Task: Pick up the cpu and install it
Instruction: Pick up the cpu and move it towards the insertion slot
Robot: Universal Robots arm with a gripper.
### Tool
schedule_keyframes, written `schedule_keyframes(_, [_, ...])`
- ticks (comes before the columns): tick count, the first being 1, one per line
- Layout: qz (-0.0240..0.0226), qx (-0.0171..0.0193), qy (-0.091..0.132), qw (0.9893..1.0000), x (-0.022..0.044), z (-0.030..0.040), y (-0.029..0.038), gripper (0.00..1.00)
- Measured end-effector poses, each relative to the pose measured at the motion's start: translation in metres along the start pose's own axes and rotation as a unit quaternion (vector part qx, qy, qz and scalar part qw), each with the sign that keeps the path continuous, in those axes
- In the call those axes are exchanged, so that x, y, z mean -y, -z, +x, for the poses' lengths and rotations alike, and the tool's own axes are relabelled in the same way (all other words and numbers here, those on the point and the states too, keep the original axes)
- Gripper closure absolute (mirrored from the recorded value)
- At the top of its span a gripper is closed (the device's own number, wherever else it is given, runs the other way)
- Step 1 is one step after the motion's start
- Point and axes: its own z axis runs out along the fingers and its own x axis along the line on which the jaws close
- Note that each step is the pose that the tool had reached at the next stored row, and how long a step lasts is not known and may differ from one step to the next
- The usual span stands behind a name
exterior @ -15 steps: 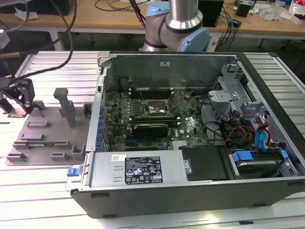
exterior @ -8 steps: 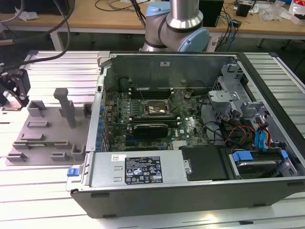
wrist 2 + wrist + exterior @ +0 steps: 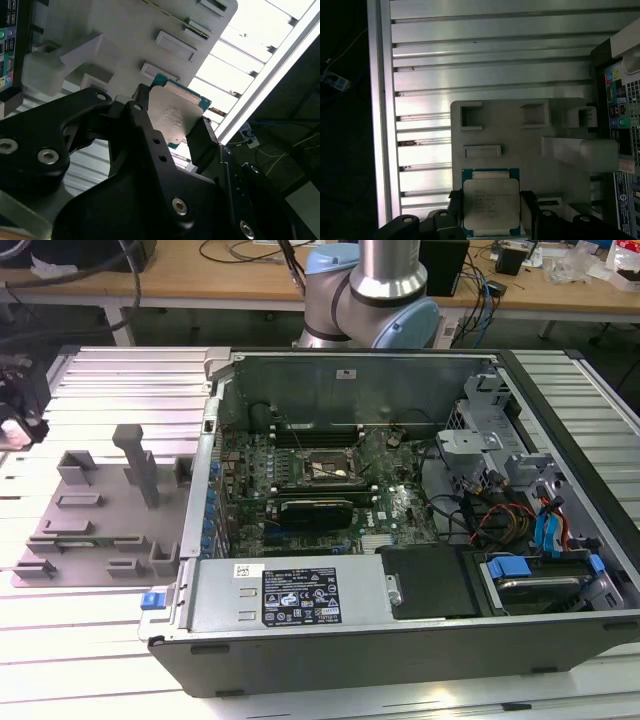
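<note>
The cpu (image 3: 491, 202) is a flat square chip with a silver-grey metal top and a green rim. It sits between the two black fingers (image 3: 527, 207) of my gripper (image 3: 491, 200), which press on its two opposite edges. In the second wrist view the cpu (image 3: 175, 112) is held the same way in the gripper (image 3: 172, 117), with the grey plastic fixture (image 3: 115, 35) behind it. In the exterior view the gripper (image 3: 20, 405) is at the far left edge, above the slatted table and beside the fixture (image 3: 90, 520). The motherboard socket (image 3: 325, 468) lies inside the open computer case.
The open computer case (image 3: 400, 640) lies on its side at the middle and right of the exterior view, with cables and drive bays (image 3: 530, 530) inside. The arm's base (image 3: 370, 290) stands behind it. The fixture carries upright blocks (image 3: 135, 460). The table is slatted aluminium (image 3: 490, 60).
</note>
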Motion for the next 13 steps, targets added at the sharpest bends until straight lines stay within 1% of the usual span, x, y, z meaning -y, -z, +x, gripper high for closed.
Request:
schedule_keyframes(3, [0.0, 0.0, 0.0, 1.0, -0.0015, -0.0006, 0.0171, 0.45])
schedule_keyframes(5, [0.0, 0.0, 0.0, 1.0, -0.0022, -0.0009, 0.0257, 0.45])
schedule_keyframes(6, [0.0, 0.0, 0.0, 1.0, -0.0026, -0.0011, 0.0311, 0.45])
schedule_keyframes(8, [0.0, 0.0, 0.0, 1.0, -0.0036, -0.0017, 0.0472, 0.45])
schedule_keyframes(11, [0.0, -0.0001, 0.0, 1.0, -0.004, -0.0019, 0.056, 0.45])
schedule_keyframes(13, [-0.0004, 0.0, 0.0, 1.0, -0.0041, -0.0021, 0.056, 0.45])
